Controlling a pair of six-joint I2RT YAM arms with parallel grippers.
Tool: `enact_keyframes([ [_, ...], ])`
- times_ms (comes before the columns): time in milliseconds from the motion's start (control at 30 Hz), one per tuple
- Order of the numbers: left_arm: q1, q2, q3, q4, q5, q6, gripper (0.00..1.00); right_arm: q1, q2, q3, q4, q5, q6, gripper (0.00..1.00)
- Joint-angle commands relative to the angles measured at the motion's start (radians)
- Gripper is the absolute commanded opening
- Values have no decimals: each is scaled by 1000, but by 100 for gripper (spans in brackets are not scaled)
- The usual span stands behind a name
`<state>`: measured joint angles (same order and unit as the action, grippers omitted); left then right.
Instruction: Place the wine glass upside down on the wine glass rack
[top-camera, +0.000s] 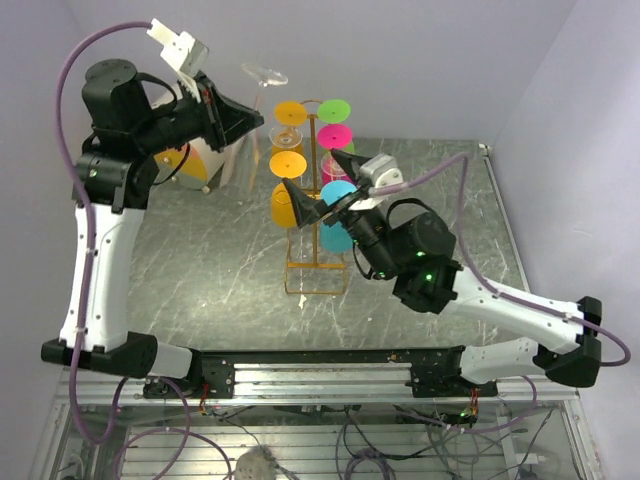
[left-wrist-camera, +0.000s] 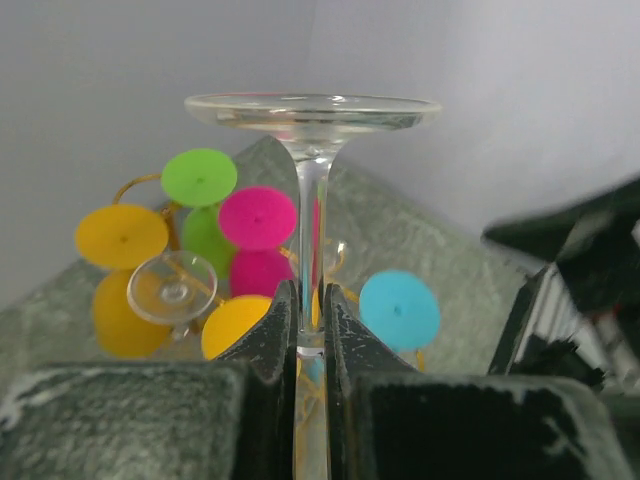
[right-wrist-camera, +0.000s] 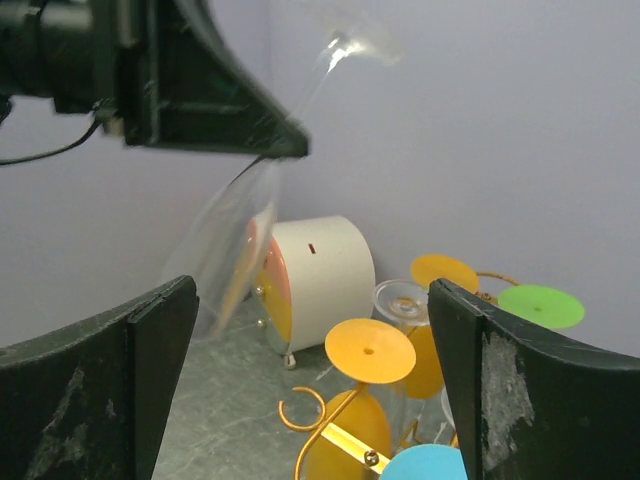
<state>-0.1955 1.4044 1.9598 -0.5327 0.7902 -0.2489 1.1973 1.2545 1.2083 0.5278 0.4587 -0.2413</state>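
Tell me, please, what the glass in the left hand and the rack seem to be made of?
The wine glass looks like clear glass, possibly clear plastic: the wall shows through its foot and stem. The wine glass rack looks like thin metal wire with a golden-orange finish, bent into curled hooks.

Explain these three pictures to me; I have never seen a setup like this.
Two robot arms are bolted to the near edge of a grey table. One picture looks down from above; the other two come from small cameras on each wrist. The left hand is shut on the stem of a clear wine glass, held upside down, foot on top. The right hand is open and empty, beside the golden wire rack, which already carries colourful glasses hung upside down. A white cylindrical object stands at the back.
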Motion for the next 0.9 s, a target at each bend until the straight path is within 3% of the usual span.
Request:
enact_keyframes([
  [0,8,-86,32,-322,-48,354,7,3,-31,79,-224,44,73,100],
  [67,9,-119,-26,-346,-72,415,7,-36,1,147,-360,158,147,100],
  [167,13,-164,-114,-371,-66,503,7,-291,49,285,-639,40,433,100],
  [267,16,-201,-142,-408,-36,580,7,-426,-33,204,-563,-47,539,100],
  [433,18,-300,-282,-452,40,807,7,-515,-87,187,-611,42,564,100],
  [600,25,-483,-628,-163,15,848,7,-545,-141,104,-598,3,572,100],
  [733,26,-623,-897,225,1,726,7,-556,-171,81,-615,-26,583,100],
  [867,27,-565,-918,252,28,694,7,-562,-191,82,-650,-25,588,100],
])
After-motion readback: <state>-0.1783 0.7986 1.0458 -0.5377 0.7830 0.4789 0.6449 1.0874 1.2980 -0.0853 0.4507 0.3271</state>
